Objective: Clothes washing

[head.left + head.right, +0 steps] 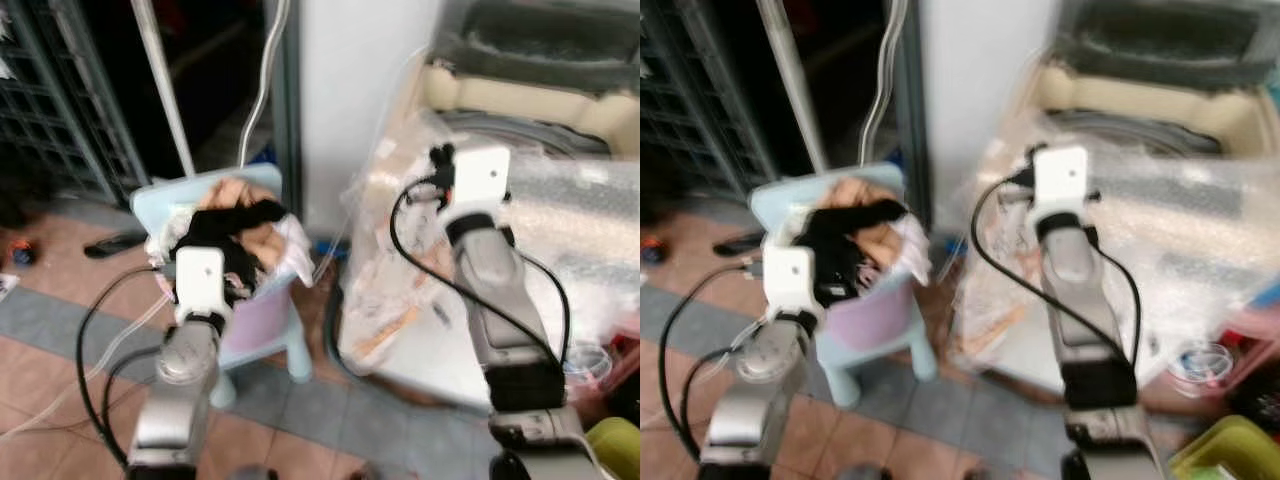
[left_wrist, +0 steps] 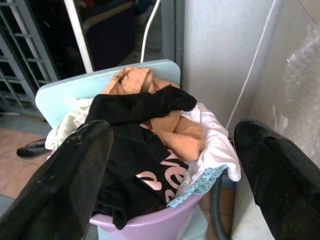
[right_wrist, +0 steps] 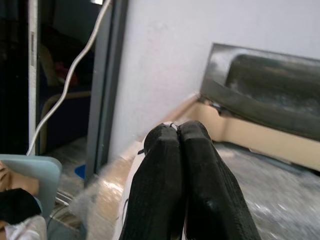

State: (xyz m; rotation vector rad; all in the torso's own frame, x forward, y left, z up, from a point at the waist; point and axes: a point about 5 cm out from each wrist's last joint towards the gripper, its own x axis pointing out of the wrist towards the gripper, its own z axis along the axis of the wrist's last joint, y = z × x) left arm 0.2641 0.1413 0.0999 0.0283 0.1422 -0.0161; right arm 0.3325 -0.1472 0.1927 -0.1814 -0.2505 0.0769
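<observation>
Two grippers are up, and the left one is the nearer to the laundry. The left gripper (image 2: 170,175) hangs with its two long black fingers spread wide, aimed nearly level toward the heap of mixed clothes (image 2: 150,135) that fills the lilac plastic basket (image 2: 150,222). That basket sits on the seat of a pale blue plastic chair (image 1: 262,345), with its back edge against the chair's backrest. A black garment with pink lettering (image 2: 145,170) lies on top, toward the basket's near rim, directly between the open fingers; a peach cloth and a white one lie behind it and toward the far side.

The right gripper (image 3: 177,132) has its fingers pressed together and holds a white printed cloth, poised over the top-loading washing machine wrapped in clear bubble plastic (image 1: 560,200), well apart from the basket.

My judgement: the grab falls to the left arm, descending onto the black garment.
</observation>
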